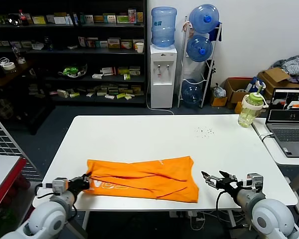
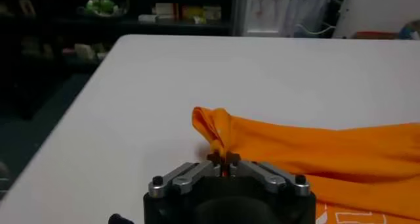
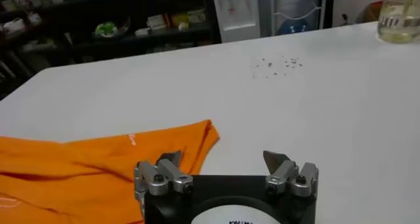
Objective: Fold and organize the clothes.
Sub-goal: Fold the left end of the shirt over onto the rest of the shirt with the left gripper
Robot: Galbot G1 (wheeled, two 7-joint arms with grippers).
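T-shirt (image 1: 144, 178): orange, folded lengthwise, near counter (image 1: 149, 134) edge
Left gripper (image 1: 86, 180): pinching shirt's left end
Right gripper (image 1: 207, 178): wide, empty, just right of shirt

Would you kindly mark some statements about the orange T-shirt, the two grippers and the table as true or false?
1. The left gripper is shut on the orange T-shirt. True.
2. The right gripper holds the shirt's other end. False: it is open, on the bare white table beside the shirt.
3. The shirt hangs over the table's edge. False: it lies on the tabletop, near the front.
4. A green-lidded bottle stands at the table's far right corner. True.
5. The laptop is shut. False: it is open with its screen lit.
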